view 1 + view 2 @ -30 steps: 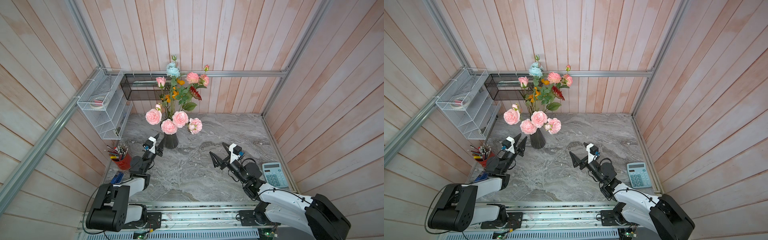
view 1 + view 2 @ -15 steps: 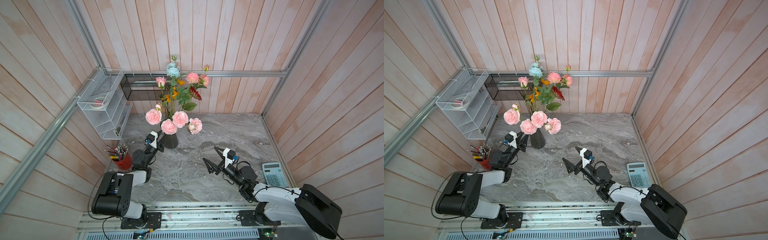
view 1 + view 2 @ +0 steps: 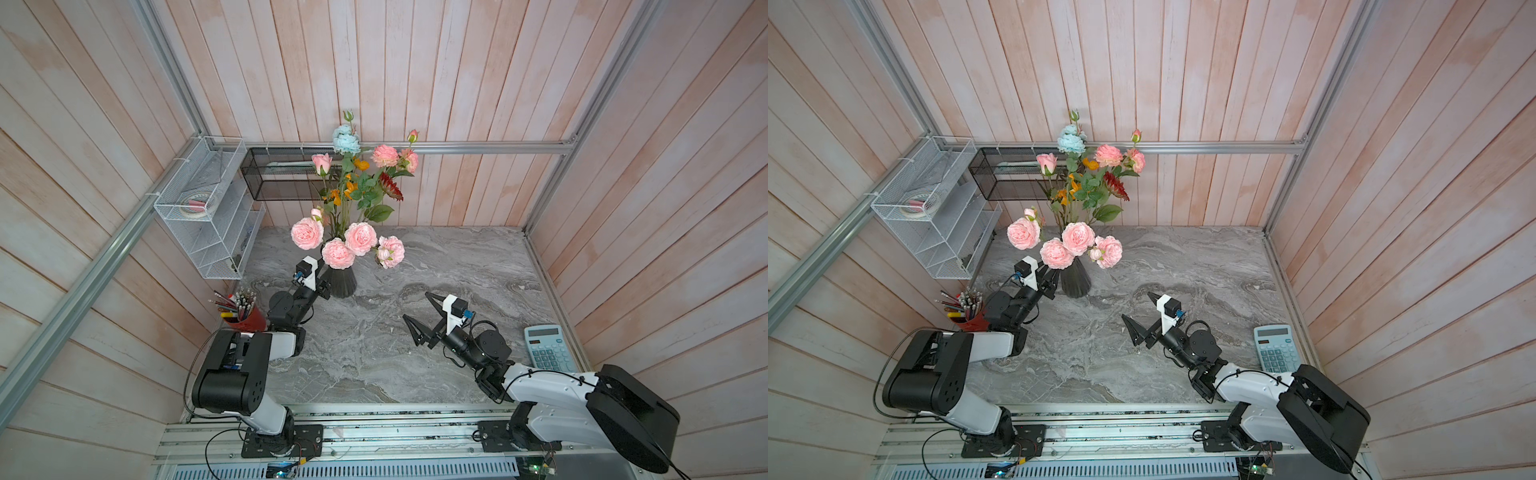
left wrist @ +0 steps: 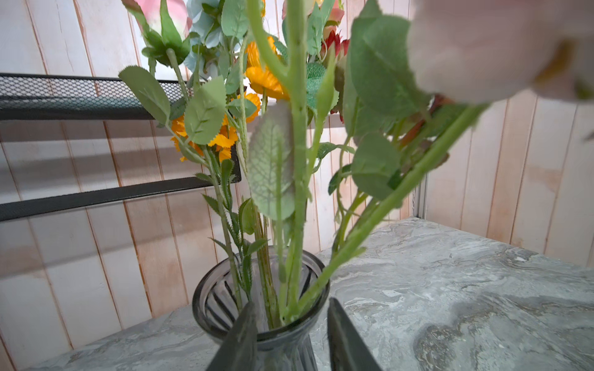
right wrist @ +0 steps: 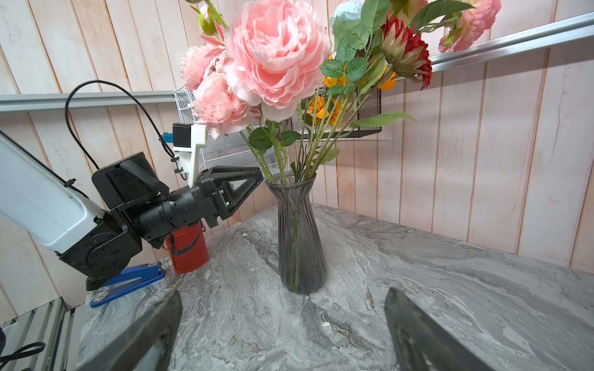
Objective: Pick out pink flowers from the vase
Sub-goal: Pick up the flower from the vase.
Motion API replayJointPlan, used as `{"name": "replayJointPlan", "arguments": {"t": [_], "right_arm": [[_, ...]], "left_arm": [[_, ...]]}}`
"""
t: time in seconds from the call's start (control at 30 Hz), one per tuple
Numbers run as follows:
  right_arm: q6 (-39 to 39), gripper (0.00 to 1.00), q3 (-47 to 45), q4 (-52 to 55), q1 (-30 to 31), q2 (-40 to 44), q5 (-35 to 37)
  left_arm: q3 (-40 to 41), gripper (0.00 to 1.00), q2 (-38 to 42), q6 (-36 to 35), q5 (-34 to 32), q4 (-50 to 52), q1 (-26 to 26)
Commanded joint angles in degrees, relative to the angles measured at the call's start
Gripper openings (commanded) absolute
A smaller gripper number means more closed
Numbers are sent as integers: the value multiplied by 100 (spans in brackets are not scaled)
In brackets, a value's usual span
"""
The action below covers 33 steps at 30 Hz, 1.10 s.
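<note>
Left gripper (image 5: 258,178) sat at the vase (image 5: 300,237) rim.
Its jaws were partly spread, pinching nothing; the pink flowers (image 3: 360,238) stood in the vase, far left; the right gripper (image 3: 417,305) gaped wide, nearer right.

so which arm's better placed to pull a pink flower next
Left, probably. The left gripper sits right at the vase rim, jaws part open and aimed at the stems of the pink flowers. The right gripper is wide open but out over the table, well short of the vase.
</note>
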<state>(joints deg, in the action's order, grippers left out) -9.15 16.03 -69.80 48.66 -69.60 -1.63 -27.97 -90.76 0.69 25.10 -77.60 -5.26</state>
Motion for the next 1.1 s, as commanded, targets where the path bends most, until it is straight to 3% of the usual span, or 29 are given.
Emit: {"name": "replayJointPlan", "arguments": {"t": [0.0, 0.4, 0.63, 0.83, 1.07], "right_arm": [[61, 98, 117, 26, 38, -1, 19], [71, 98, 144, 107, 38, -15, 64], [106, 98, 139, 153, 33, -1, 132], [89, 98, 144, 168, 35, -36, 137], [85, 98, 130, 190, 38, -18, 163]], "left_arm": [[-173, 39, -107, 98, 75, -163, 16], [-514, 40, -396, 81, 184, -114, -30], [-602, 29, -486, 79, 299, -224, -37], [-623, 13, -572, 79, 475, -360, -37], [-614, 0, -506, 25, 505, -431, -37]]}}
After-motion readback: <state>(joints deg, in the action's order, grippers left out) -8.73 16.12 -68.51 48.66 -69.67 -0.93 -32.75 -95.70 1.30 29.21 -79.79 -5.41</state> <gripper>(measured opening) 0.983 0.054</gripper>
